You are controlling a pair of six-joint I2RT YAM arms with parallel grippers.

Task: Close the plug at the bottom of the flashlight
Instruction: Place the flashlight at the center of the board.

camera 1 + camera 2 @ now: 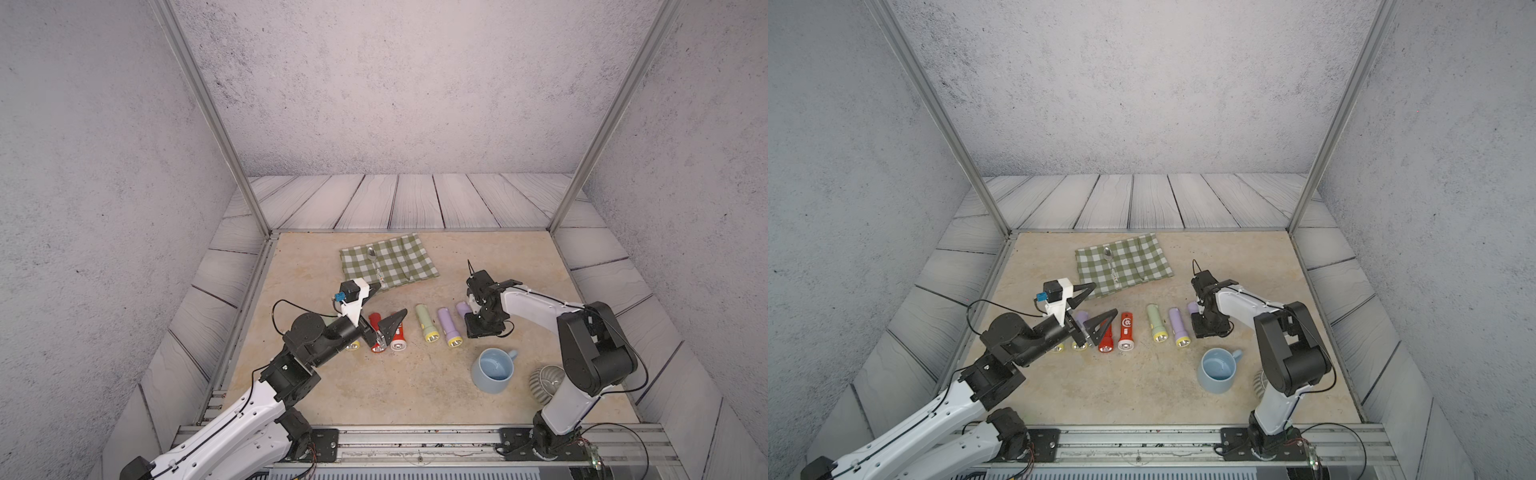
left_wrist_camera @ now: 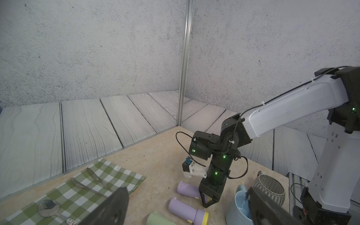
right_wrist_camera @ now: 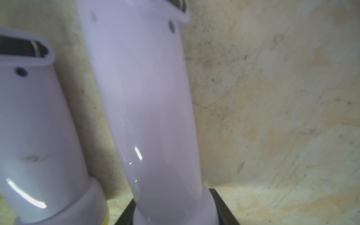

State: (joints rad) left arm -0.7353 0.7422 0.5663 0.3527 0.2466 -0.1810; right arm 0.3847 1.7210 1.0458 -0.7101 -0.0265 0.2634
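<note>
Several flashlights lie in a row on the beige table. My right gripper [image 1: 482, 328] is shut on the head of the rightmost one, a purple flashlight [image 1: 462, 308] [image 2: 188, 190] that rests on the table. In the right wrist view this purple flashlight [image 3: 148, 116] runs away from the black fingers [image 3: 224, 206], and its bottom end [image 3: 177, 7] shows a dark slot; the plug there is blurred. A second purple flashlight [image 3: 35, 126] lies beside it. My left gripper [image 1: 384, 305] hangs wide open above the red flashlights [image 1: 376, 332], holding nothing.
A green flashlight [image 1: 426, 324] lies mid-row. A blue mug [image 1: 494, 370] and a ribbed grey bowl [image 1: 546, 382] stand near the right arm's base. A green checked cloth [image 1: 399, 259] with a spoon [image 1: 372, 255] lies at the back. Metal posts and walls enclose the table.
</note>
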